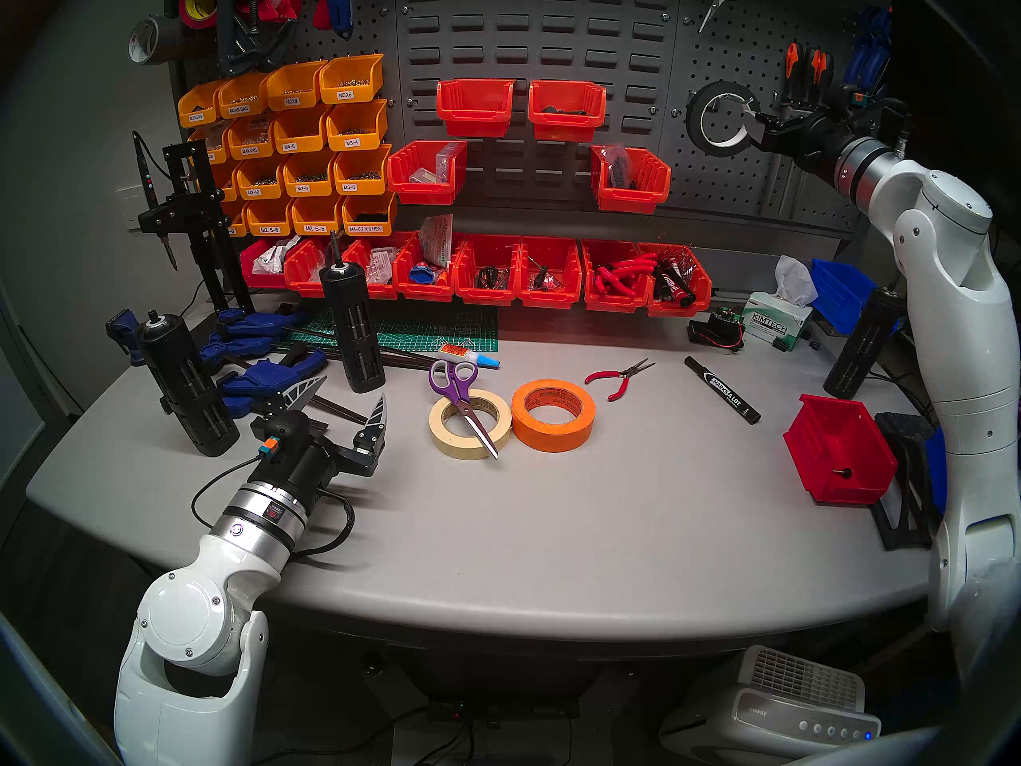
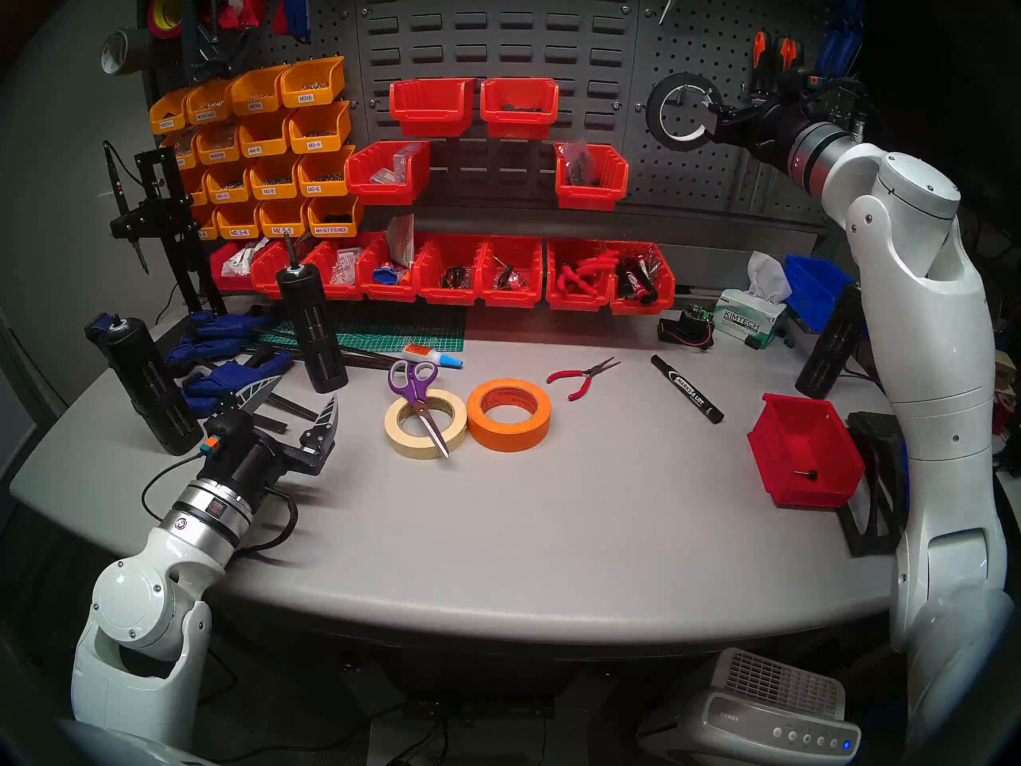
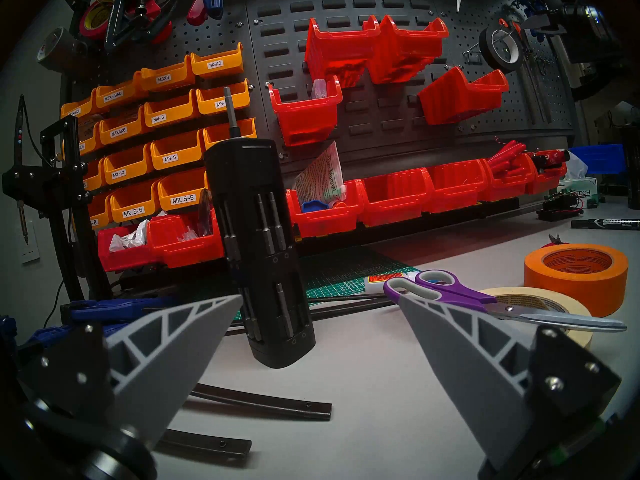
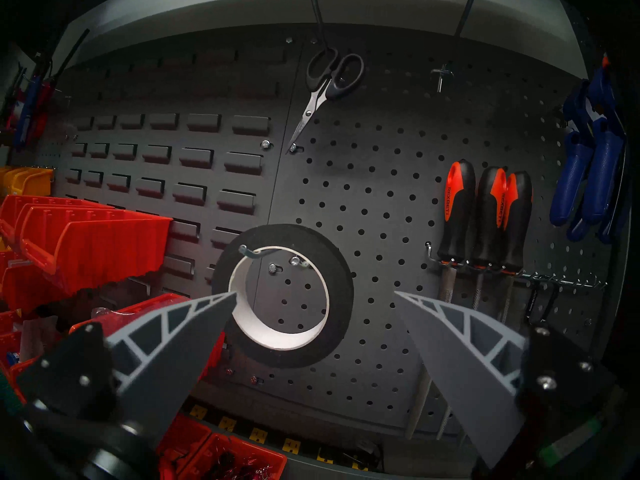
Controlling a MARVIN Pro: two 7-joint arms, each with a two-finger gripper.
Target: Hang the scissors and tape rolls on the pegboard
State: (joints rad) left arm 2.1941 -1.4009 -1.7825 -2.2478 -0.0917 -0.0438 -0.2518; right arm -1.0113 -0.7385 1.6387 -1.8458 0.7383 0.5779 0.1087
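Observation:
The purple-handled scissors lie across the beige tape roll flat on the table, with the orange tape roll touching it on the right. All three also show in the left wrist view: scissors, beige roll, orange roll. The black tape roll with a white core hangs on a hook of the pegboard. My right gripper is open just in front of the black roll. My left gripper is open and empty, low over the table left of the scissors.
Black-handled scissors and orange-black screwdrivers hang on the pegboard near the roll. Red pliers, a marker and a red bin lie to the right. A black bit holder and blue clamps stand by my left gripper.

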